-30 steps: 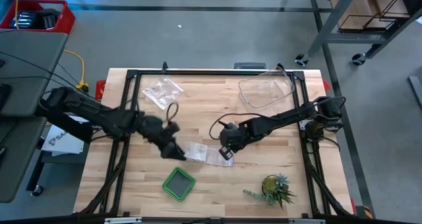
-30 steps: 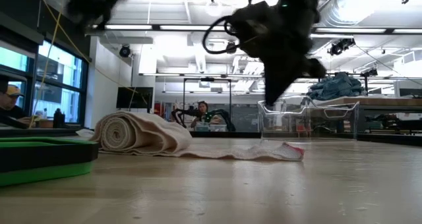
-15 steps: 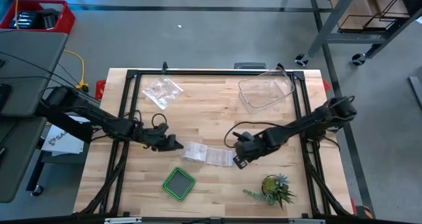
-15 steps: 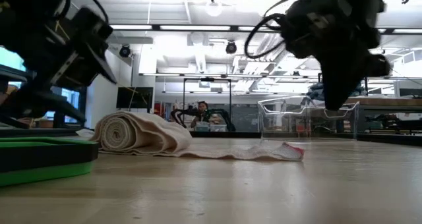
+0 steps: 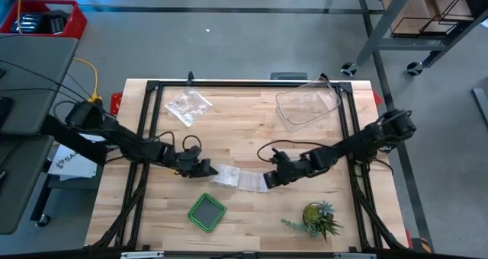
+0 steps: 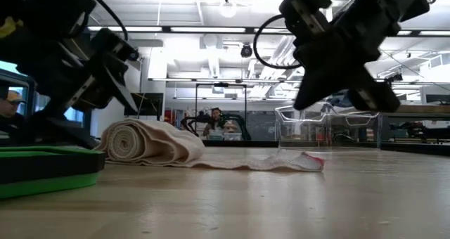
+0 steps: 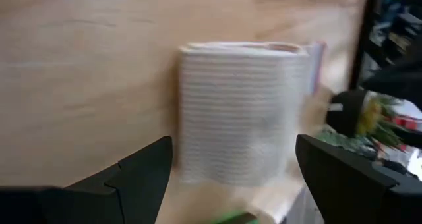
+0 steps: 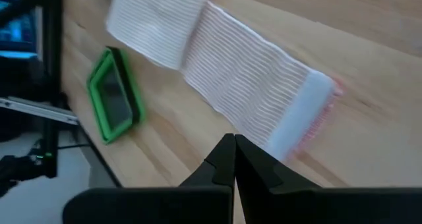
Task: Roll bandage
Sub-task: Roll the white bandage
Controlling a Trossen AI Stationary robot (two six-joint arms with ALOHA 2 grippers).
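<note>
Bandage (image 5: 238, 177) lying mid-worktop (image 5: 252, 129), partly rolled — thick roll at the end toward the left arm, flat tail running out toward the right arm, free end edged in pink. Rolling step looking half done, with a stretch of tail left to take up. Left gripper (image 5: 204, 167) hovering just beside the roll end, fingers spread wide, roll sitting between them in the left wrist view (image 7: 241, 112) but not touched. Right gripper (image 5: 268, 180) hanging over the tail's free end, fingers pressed together, holding nothing. Next move probably calling for the left gripper closing on the roll and turning it along the tail — right gripper pinning the free end flat, keeping the strip straight.
</note>
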